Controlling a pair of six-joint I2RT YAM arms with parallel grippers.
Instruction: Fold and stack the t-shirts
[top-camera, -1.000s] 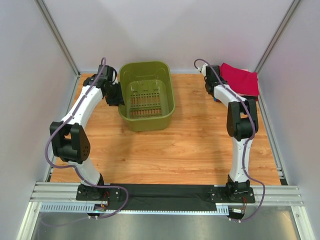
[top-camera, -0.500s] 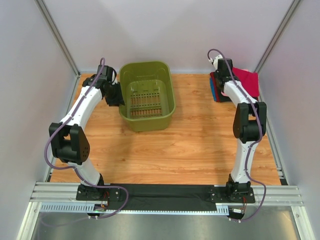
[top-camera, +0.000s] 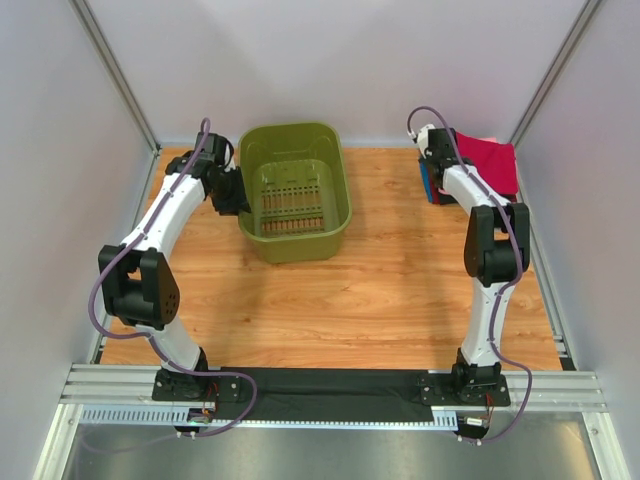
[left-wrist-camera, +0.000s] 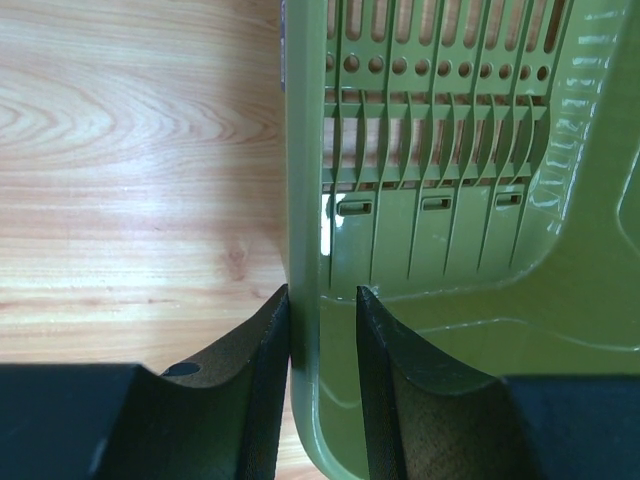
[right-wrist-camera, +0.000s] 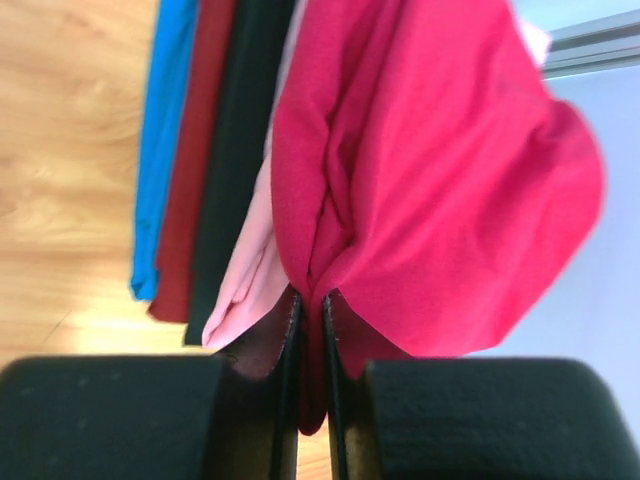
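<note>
Right wrist view: one stack at the table's (top-camera: 380, 280) far right corner, five pieces: blue layer (right-wrist-camera: 165, 140), dark red layer (right-wrist-camera: 195, 170), black layer (right-wrist-camera: 235, 150), pink layer (right-wrist-camera: 255, 270), crimson t-shirt (right-wrist-camera: 430, 180) on top. One olive basket (top-camera: 293, 190) far centre-left. Right gripper (right-wrist-camera: 311, 305), arm stretched far, jaws pinched on a crimson fold. Left gripper (left-wrist-camera: 322, 305), elbow bent, jaws part open astride the basket's left wall.

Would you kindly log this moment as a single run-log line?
left end effector: part open astride rim of olive-green basket | right end effector: shut on crimson t-shirt | crimson t-shirt: on folded stack, far right corner
</note>
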